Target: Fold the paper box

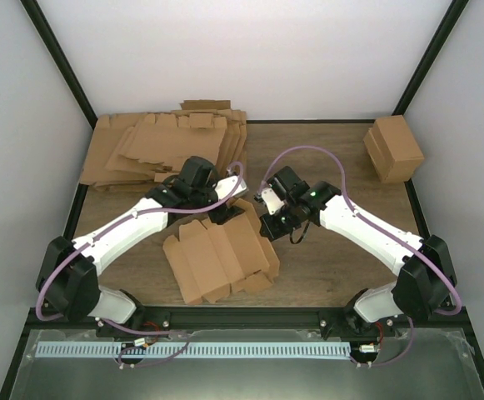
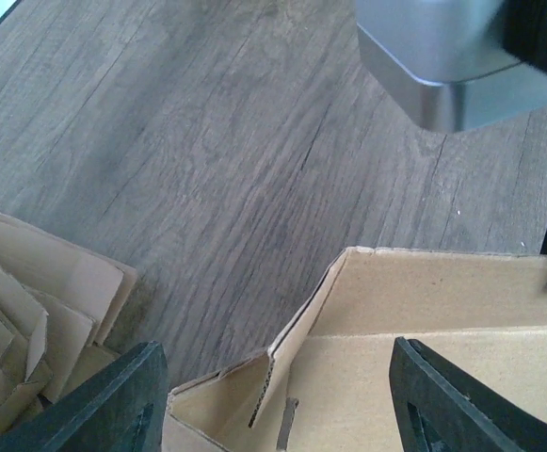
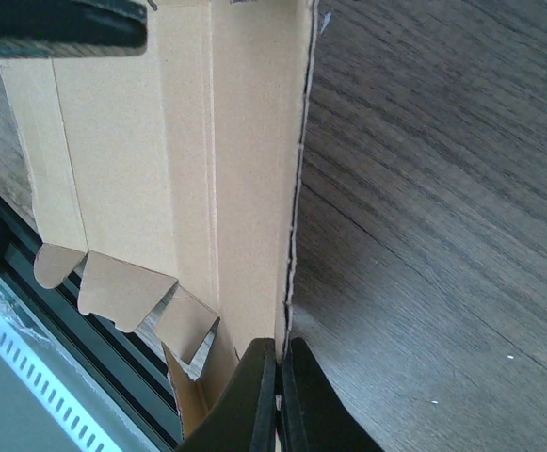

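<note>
The paper box (image 1: 221, 258) is a flat brown die-cut sheet with flaps, lying mid-table between the arms. My right gripper (image 1: 268, 227) is shut on its right edge; in the right wrist view the fingers (image 3: 254, 400) pinch the sheet's edge (image 3: 254, 141). My left gripper (image 1: 225, 212) is open over the sheet's far right corner. In the left wrist view its black fingers (image 2: 113, 400) stand wide apart on either side of a raised flap (image 2: 301, 320) of the sheet.
A thick pile of brown cardboard sheets (image 1: 162, 146) lies at the back left; its edges show in the left wrist view (image 2: 28, 301). A blocky brown carton (image 1: 394, 148) stands at the back right. A black rail (image 1: 242, 321) runs along the table's near edge.
</note>
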Available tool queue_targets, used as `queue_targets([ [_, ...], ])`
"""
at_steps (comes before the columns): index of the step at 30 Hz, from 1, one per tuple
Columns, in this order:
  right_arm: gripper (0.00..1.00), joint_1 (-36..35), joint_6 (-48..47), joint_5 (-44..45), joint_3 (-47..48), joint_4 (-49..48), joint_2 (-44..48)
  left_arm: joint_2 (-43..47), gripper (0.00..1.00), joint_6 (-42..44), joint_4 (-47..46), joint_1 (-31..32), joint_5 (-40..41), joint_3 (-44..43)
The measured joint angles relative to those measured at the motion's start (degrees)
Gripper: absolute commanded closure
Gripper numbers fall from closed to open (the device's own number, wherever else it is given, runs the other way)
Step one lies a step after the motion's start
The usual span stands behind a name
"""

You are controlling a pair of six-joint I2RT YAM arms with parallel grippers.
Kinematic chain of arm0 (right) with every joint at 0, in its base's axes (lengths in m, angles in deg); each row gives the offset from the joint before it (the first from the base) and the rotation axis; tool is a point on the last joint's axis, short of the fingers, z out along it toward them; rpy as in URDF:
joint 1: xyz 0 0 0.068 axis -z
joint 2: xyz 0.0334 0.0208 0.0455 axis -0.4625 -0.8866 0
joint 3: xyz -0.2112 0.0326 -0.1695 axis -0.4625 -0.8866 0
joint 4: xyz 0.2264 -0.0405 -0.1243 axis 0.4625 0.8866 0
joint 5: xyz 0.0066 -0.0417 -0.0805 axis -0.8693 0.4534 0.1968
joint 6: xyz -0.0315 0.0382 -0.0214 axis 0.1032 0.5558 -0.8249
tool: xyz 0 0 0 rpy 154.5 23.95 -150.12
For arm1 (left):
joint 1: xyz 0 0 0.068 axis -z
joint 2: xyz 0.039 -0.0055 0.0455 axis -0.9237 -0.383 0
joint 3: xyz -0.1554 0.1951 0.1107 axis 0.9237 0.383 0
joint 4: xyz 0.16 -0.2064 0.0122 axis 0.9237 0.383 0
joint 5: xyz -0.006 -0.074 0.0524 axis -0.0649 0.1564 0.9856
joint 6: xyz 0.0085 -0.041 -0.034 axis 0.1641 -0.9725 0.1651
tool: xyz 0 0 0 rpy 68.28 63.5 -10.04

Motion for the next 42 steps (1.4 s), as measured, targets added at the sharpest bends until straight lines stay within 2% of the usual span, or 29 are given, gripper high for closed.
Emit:
queue_targets([
  [3,0.99,0.0,0.0,0.0,0.0,-0.5,0.0,0.6,0.22,-0.4,-0.4,0.0,0.0,0.1],
  [6,0.99,0.0,0.0,0.2,0.0,-0.9,0.0,3.7,0.03,-2.0,-0.8,0.0,-0.4,0.7],
  [7,0.99,0.0,0.1,0.3,0.0,-0.9,0.0,5.6,0.0,-3.5,-1.0,0.0,-0.7,1.2],
  [15,0.99,0.0,0.3,0.7,0.0,-1.9,0.0,19.2,0.0,-13.0,-4.8,0.0,-1.6,3.5],
  [22,0.99,0.0,0.2,-0.3,0.5,-2.4,0.2,18.1,0.01,-12.3,-6.4,0.0,-1.3,5.5],
  [23,0.99,0.0,0.2,-0.3,0.8,-2.4,0.2,17.0,0.05,-11.8,-6.8,0.0,-1.2,5.6],
  [27,0.99,0.0,0.2,-0.3,1.0,-2.5,1.1,12.0,0.37,-8.9,-7.3,-0.7,-2.0,5.1],
  [32,0.99,0.0,0.2,-0.5,1.0,-2.5,2.4,2.9,0.43,-3.2,-3.2,-1.6,-5.8,-1.8],
  [34,0.99,0.0,0.1,-0.6,1.0,-2.5,2.8,0.5,0.5,-1.7,-2.0,-1.7,-7.0,-3.9],
  [38,0.99,0.0,-0.4,-0.6,1.0,-2.5,3.4,-0.8,0.7,0.7,0.1,-1.8,-9.2,-5.0],
  [40,0.99,0.0,-0.6,-0.6,1.0,-2.5,3.6,-1.0,0.86,1.6,1.4,-1.8,-10.0,-5.4],
  [42,0.97,0.0,-0.6,-0.1,1.0,-2.5,3.6,-1.1,0.96,3.4,2.6,-1.9,-10.8,-5.9],
])
